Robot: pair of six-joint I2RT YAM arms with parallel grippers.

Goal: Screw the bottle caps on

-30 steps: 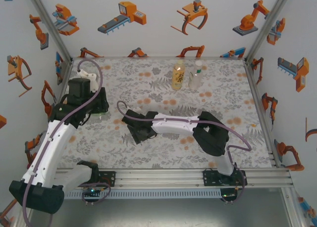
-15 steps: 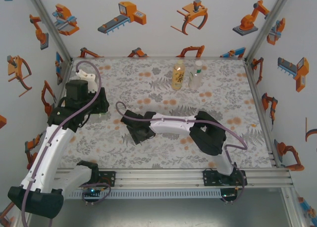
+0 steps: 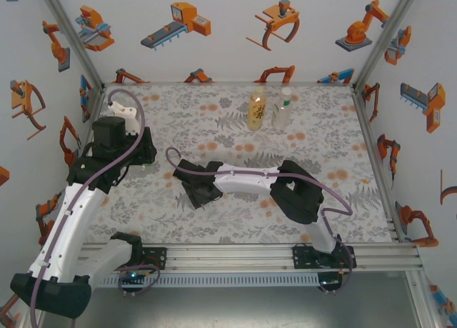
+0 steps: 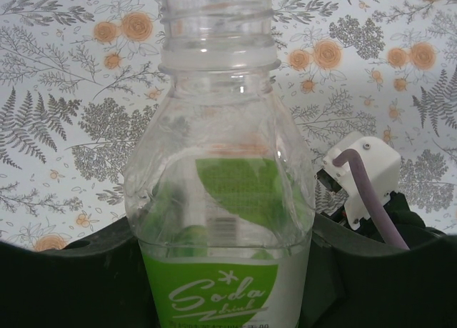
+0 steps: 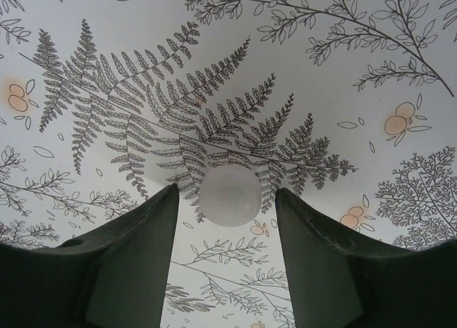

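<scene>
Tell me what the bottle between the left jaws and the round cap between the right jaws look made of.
The bottle: thin clear plastic, glossy; the floral table print shows through it, and its neck has a moulded screw thread. Its green label looks like printed film. The cap: probably plastic, white with a soft, slightly frosted sheen; no finer detail shows.

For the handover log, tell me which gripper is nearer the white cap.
Right. The right gripper straddles the white cap on the table; the left gripper is off to the left, holding the open bottle.
</scene>
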